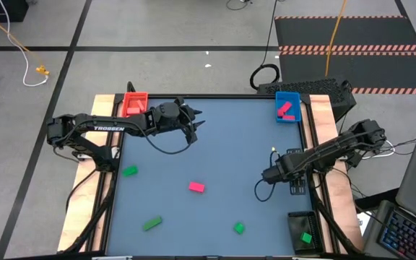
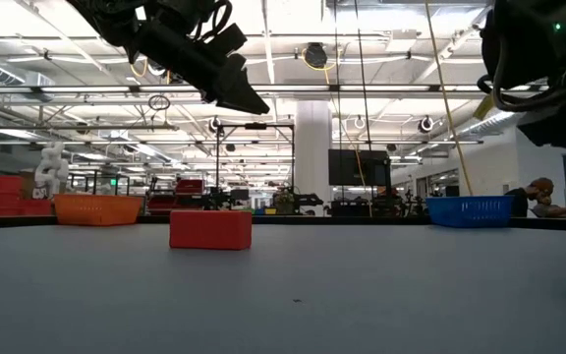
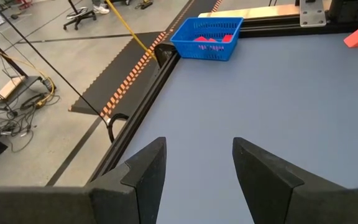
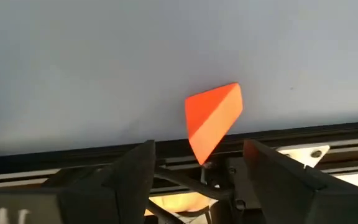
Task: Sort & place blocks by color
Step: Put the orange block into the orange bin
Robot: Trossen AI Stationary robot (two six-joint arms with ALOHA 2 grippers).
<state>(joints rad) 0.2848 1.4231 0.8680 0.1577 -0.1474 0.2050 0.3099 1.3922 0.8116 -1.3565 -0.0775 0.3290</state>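
My right hand (image 1: 263,175) gapes astride the tilted salmon-red block (image 4: 213,121) (left hand (image 1: 193,123) waits, apart, empty), so I'd square up before closing.

Four loose blocks on the bench show from above. A green cube (image 1: 129,171) lies near the bench's left edge. A green bar (image 1: 152,224) lies skewed toward the near left. A hot pink bar (image 1: 196,187) rests near the middle. A small green cube (image 1: 239,227) sits toward the near right. Pink blocks (image 1: 286,110) lie in the blue tray at the far right corner, and one green block (image 1: 306,237) lies in the dark tray at the near right. A salmon-red block (image 4: 213,118) shows tilted, one corner downward, just ahead of the right arm's fingers.
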